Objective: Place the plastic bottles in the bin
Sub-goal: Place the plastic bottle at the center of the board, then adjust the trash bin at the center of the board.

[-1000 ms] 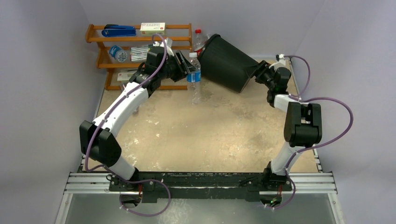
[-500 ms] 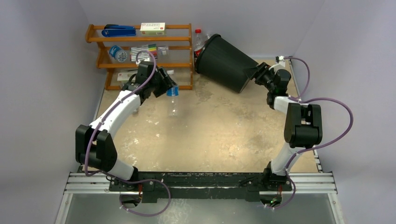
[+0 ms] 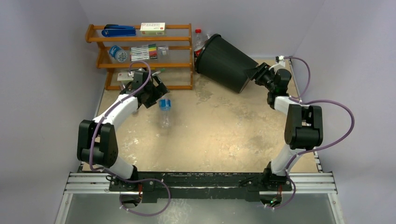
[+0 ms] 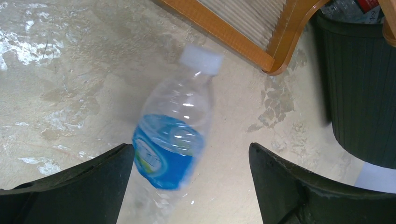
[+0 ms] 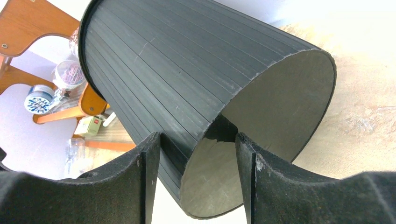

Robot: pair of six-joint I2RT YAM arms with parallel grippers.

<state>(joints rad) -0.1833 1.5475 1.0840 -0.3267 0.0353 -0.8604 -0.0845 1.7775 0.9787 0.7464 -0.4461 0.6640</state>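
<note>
Left wrist view is showing the left gripper (image 4: 190, 147) hanging with its jaws spread wide. The blue-labelled plastic bottle (image 4: 170, 140) is showing blurred between them, gripped by nothing, low over the bench (image 4: 56, 70). Its white cap is pointing toward the wooden shelf rack (image 4: 224, 31). Farther off, the right gripper (image 5: 197, 136) is pinching the base rim of the black bin (image 3: 224, 63), tipping its mouth toward the rack, well apart from that bottle. I'm thinking the loose bottle could go rolling off, a hurried grab might squirt its slick body sideways, and the tilted bin could slip from so thin a hold.
</note>
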